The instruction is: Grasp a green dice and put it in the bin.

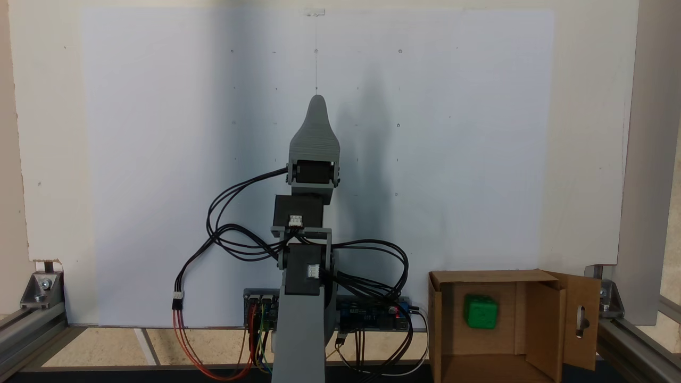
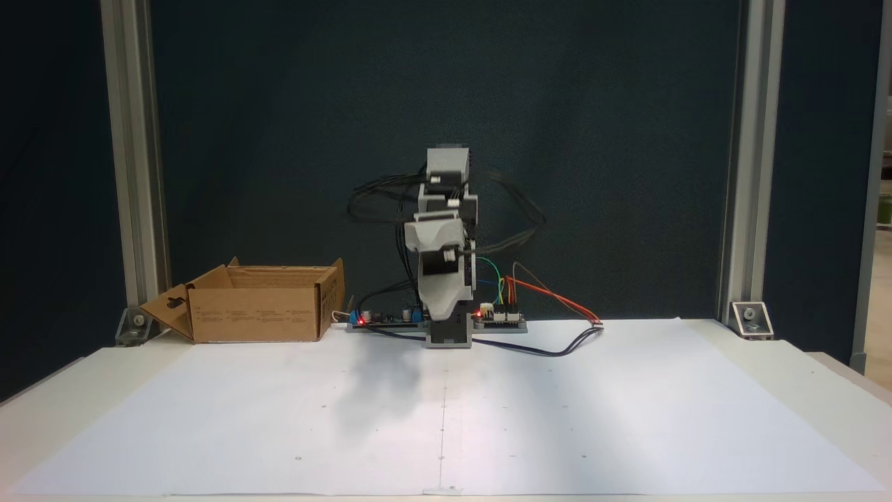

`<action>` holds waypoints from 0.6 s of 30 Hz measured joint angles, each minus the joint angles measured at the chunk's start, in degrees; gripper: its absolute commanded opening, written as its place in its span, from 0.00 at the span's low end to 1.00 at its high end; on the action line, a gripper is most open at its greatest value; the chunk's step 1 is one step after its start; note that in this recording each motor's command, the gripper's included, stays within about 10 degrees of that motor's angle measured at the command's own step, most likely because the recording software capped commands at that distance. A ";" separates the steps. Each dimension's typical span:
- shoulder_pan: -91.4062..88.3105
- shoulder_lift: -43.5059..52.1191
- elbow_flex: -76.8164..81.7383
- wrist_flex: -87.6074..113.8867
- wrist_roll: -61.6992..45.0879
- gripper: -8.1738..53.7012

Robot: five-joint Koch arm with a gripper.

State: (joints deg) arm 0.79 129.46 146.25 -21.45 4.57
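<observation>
One green dice (image 1: 481,311) inside bin (image 1: 537,319), pincer (image 1: 317,114) apart

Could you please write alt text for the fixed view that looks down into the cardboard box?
A green dice lies inside the open cardboard bin at lower right. The grey arm stands folded at centre over white paper, its end effector pointing up, with cables looping around it.
</observation>
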 measured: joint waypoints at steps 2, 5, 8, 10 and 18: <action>0.00 0.00 2.72 -4.66 0.00 0.85; 0.00 0.00 5.27 -11.43 0.00 0.84; 0.00 0.00 8.17 -18.72 0.00 0.84; 0.00 0.00 10.72 -23.38 0.00 0.83; 0.00 0.00 18.98 -41.57 0.00 0.83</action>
State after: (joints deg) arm 0.79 129.46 165.23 -63.02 4.57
